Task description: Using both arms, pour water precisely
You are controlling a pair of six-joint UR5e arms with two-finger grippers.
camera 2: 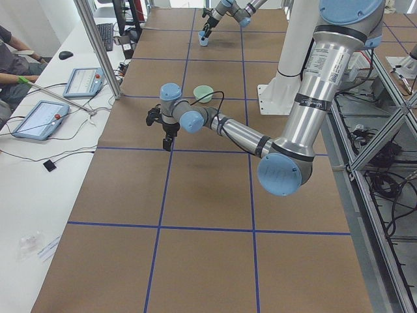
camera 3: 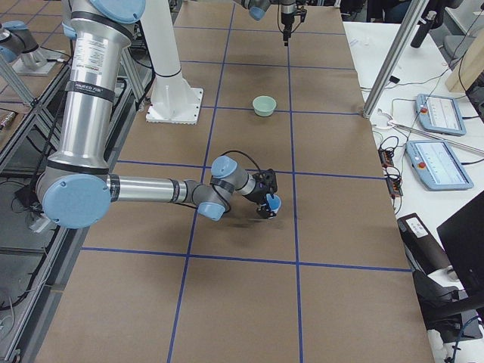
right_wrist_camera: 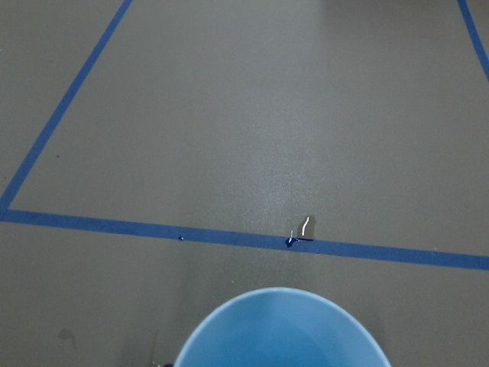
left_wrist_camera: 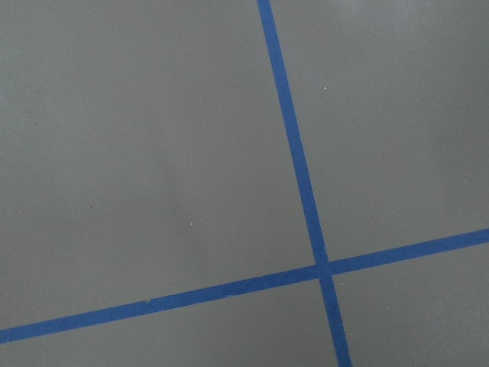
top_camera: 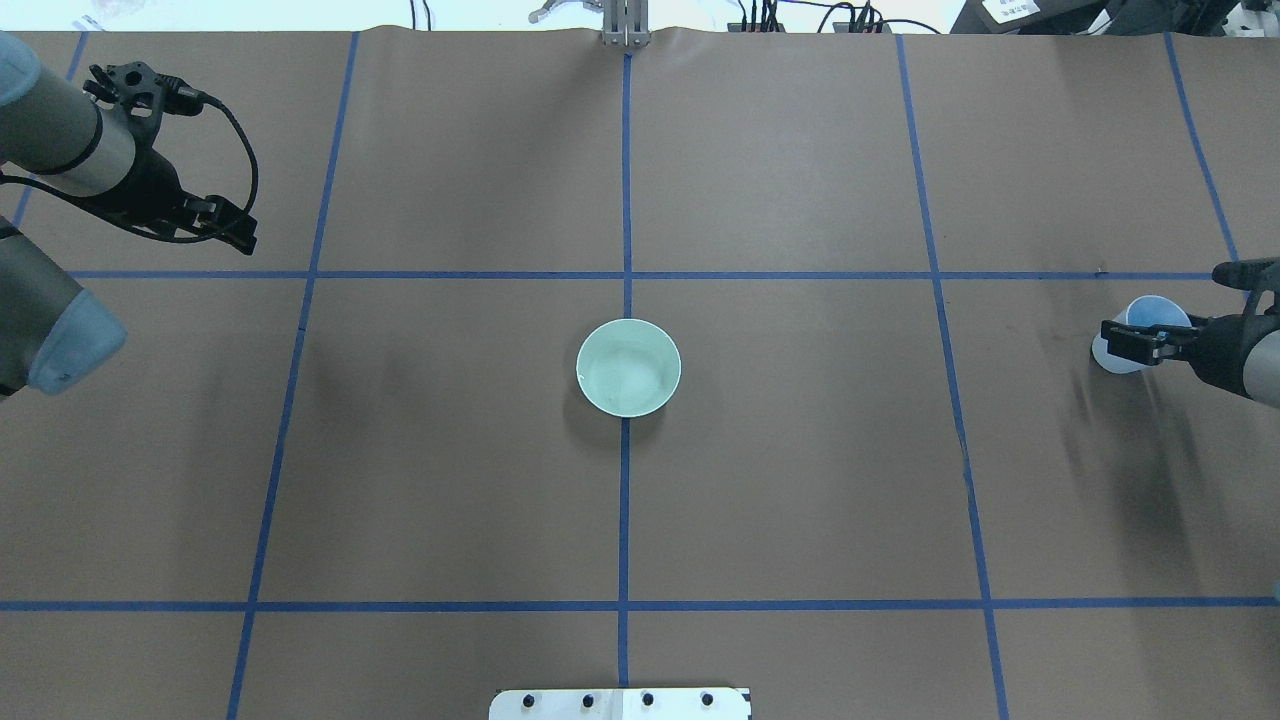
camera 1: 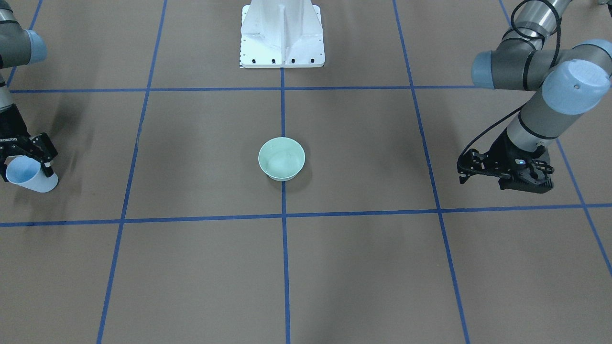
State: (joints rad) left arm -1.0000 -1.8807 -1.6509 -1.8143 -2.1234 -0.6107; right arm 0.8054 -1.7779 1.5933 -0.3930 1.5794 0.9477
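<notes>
Light blue plastic cup (camera 1: 33, 180) is standing upright on the table in the right gripper (camera 1: 27, 165), fingers open around it, far on the robot's right. Pale green round bowl (camera 1: 281, 158) is lying well apart, toward centre, from that gripper. Left gripper (camera 1: 464, 168) is hovering empty; finger spacing cannot be told.

Grey-silver tubular left arm (camera 1: 535, 119) and matching right arm (camera 1: 14, 45), light blue round joint caps (camera 1: 576, 86), black cable (top_camera: 246, 142) looped along the left. Black skeletal right gripper (camera 1: 26, 171), white ROBOTIQ lettering on its body.
</notes>
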